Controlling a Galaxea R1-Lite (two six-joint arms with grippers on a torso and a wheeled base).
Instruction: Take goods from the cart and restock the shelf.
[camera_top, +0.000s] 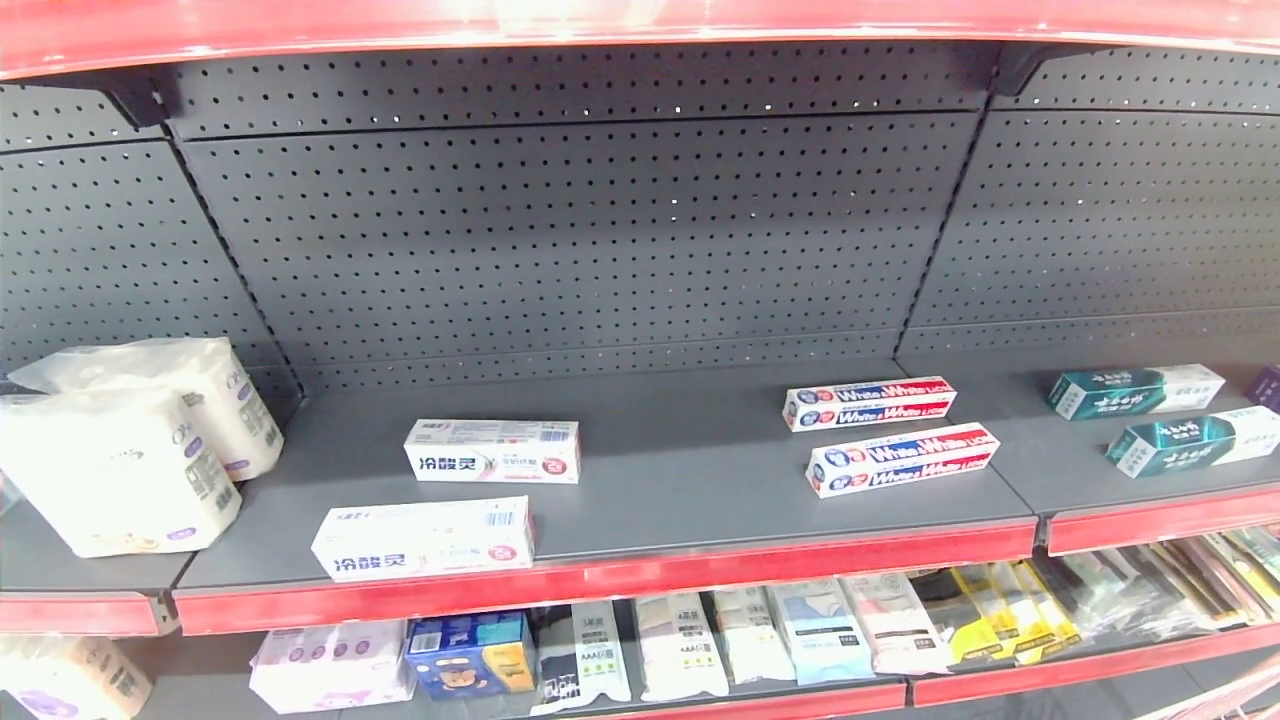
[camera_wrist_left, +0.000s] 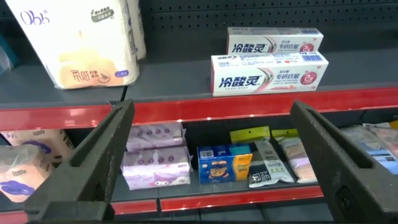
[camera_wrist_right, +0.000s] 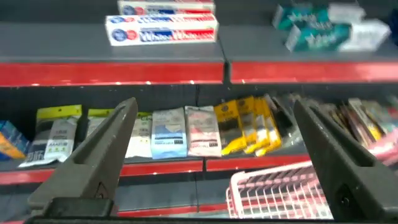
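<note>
- Shelf (camera_top: 680, 470) part-stocked — two white toothpaste boxes (camera_top: 492, 450), two red-and-blue boxes (camera_top: 868, 402), two green boxes (camera_top: 1135, 390) and tissue packs (camera_top: 120, 470) sit well apart, with wide bare gaps between them; most of the restocking appears left to do.
- Left gripper (camera_wrist_left: 212, 109) and right gripper (camera_wrist_right: 214, 104) face the shelf front, fingers spread, carrying nothing.
- Cart (camera_wrist_right: 267, 186) — a pink wire corner near the right gripper; its contents cannot be told.

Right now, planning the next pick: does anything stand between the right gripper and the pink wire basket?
Nothing visible does: the open right gripper faces the pink wire basket with only open space between.
</note>
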